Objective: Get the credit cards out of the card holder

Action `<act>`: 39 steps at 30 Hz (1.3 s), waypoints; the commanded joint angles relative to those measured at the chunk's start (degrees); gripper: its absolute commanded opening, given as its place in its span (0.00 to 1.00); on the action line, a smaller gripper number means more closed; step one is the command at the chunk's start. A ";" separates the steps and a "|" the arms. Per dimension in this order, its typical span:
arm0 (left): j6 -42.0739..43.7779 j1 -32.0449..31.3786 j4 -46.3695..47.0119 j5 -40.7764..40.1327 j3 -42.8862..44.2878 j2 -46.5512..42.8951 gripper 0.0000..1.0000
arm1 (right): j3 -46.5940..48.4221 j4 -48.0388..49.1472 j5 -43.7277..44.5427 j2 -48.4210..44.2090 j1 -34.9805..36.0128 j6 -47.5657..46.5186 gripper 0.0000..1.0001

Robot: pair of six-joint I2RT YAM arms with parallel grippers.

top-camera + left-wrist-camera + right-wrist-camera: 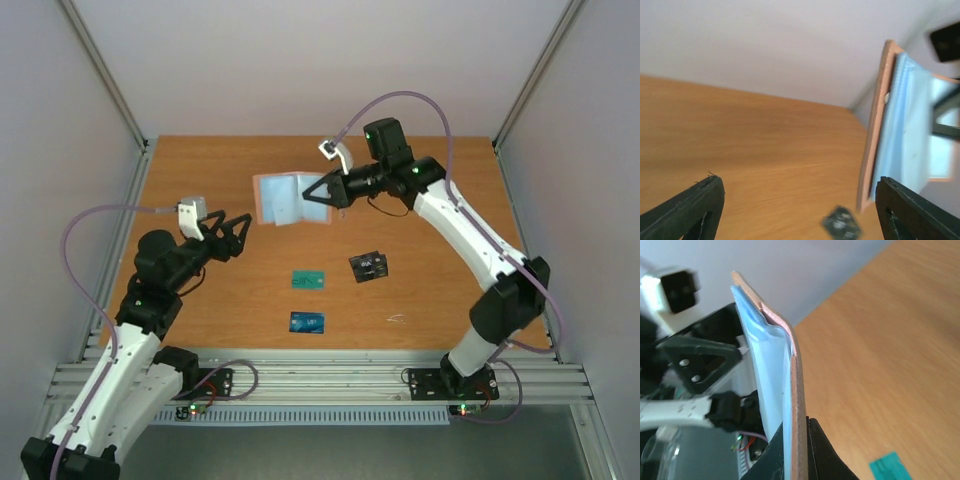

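Top external: holder (285, 200) open, far-centre, right flap clamped by right gripper (310, 196); left gripper (240, 236) spread wide, empty; three cards (309, 279) loose nearer. Left wrist: holder upright, no card showing inside. Right wrist: flap edge pinched (light, floppy at fold; edge pinch likely best).

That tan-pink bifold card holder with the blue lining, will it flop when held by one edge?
Likely somewhat floppy: the tan-pink bifold card holder curves above the right gripper pinching its edge. Probably light, since that single pinch alone holds it up.
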 commanded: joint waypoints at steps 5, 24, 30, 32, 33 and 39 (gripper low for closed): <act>-5.87 1.00 -14.59 -28.59 -3.66 0.12 0.85 | 13.57 -19.55 10.59 17.73 -3.54 10.45 0.01; -8.56 3.82 -12.97 -31.97 -10.75 -1.50 0.88 | 22.60 -18.87 17.60 39.27 -8.04 19.04 0.66; -8.50 4.43 -13.17 -33.59 -11.13 -1.59 0.90 | 9.96 -11.69 24.62 25.42 -15.48 17.65 0.98; -8.46 4.70 -12.61 -34.27 -11.40 -1.49 0.98 | 5.20 -7.83 25.28 17.72 -18.95 15.76 0.98; -8.31 4.84 -12.15 -34.87 -11.63 -1.43 0.99 | 2.53 -5.57 25.74 14.44 -20.72 14.36 0.99; -2.41 6.77 -4.38 -37.82 -13.46 -0.72 0.99 | -22.54 17.56 32.78 -9.10 -31.83 8.00 0.98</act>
